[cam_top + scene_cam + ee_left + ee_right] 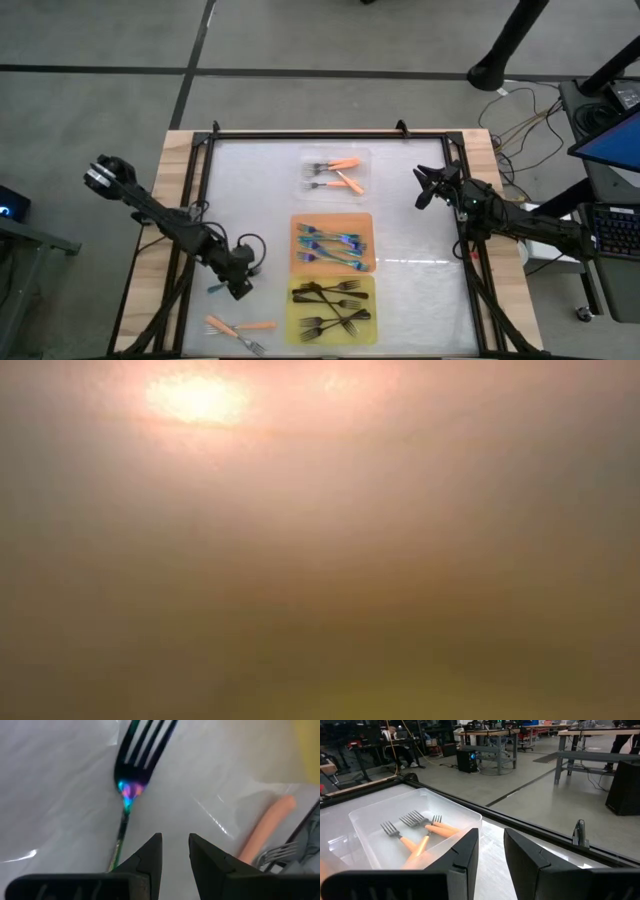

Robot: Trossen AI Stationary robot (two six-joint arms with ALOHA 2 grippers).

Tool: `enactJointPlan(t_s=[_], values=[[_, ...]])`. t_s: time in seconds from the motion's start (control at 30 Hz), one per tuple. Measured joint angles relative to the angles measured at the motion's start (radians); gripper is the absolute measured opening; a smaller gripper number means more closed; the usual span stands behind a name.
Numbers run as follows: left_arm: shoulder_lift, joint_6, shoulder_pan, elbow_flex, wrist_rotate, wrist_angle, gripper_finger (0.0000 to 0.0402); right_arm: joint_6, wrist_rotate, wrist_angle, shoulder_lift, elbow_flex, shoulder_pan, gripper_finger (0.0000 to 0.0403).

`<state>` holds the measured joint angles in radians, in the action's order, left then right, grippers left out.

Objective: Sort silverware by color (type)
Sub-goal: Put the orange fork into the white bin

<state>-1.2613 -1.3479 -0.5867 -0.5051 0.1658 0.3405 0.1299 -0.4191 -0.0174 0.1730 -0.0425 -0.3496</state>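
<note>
We judged the sort nearly done: most forks (pixel 332 247) lay in their trays (pixel 366 223), leaving two orange forks (pixel 240 327) and a teal fork (pixel 131 775) on the counter (pixel 420 290) by our released, empty left claw (pixel 174 851), while the right claw (pixel 490 851) waited released.

No text, label, brand, number or sign can be read in any of the views; nothing legible is shown on the trays, the table frame or the equipment beyond.

overhead, blurred low, two wrist views
</note>
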Motion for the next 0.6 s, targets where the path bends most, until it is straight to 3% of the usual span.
enactJointPlan(t_s=[0.3,0.53,0.6], values=[[-0.044,0.001,-0.049,-0.020,0.001,-0.087,0.0077,0.000,0.000,0.000,0.000,0.000,0.000,0.0084],[-0.179,0.135,-0.140,-0.075,-0.091,-0.381,0.0077,0.000,0.000,0.000,0.000,0.000,0.000,0.0084],[-0.234,0.167,-0.163,-0.091,-0.067,-0.449,0.0077,0.000,0.000,0.000,0.000,0.000,0.000,0.0084]])
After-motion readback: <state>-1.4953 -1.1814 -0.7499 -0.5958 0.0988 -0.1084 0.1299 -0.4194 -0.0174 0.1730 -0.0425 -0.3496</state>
